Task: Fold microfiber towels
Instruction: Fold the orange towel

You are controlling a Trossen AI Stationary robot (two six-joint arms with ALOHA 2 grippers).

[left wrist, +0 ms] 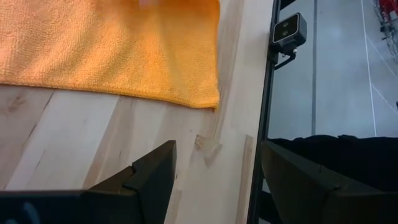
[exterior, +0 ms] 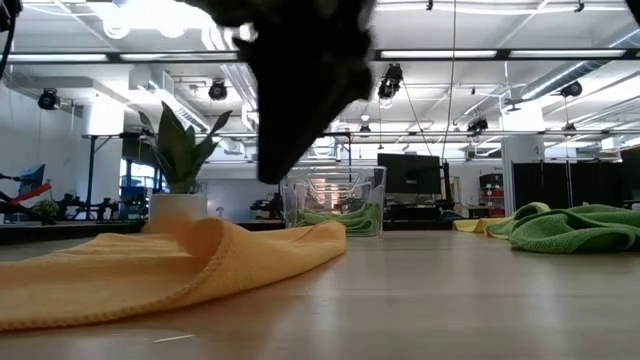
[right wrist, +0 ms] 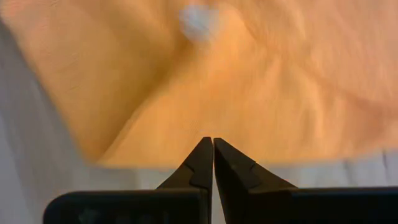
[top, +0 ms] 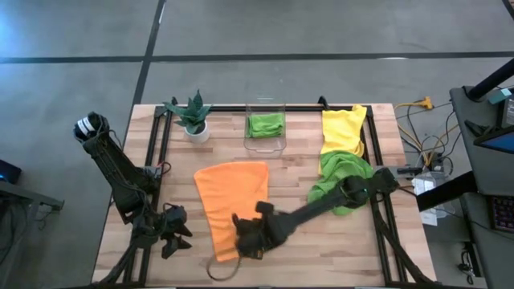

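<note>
- You're working on a pale wood surface with a black frame, grey concrete floor around it, a lab with monitors beyond.
- The orange towel lies spread mid-surface, ready for a fold; the right claw sits at its near edge, fingers pressed together, whether pinching cloth you can't tell.
- The left claw waits open by the near left corner.
- Yellow towel and green towel are heaped along the right edge, another green towel in the clear bin beside the potted plant.

Right end effector shut, arm outstretched low; left end effector parted, parked aside.
</note>
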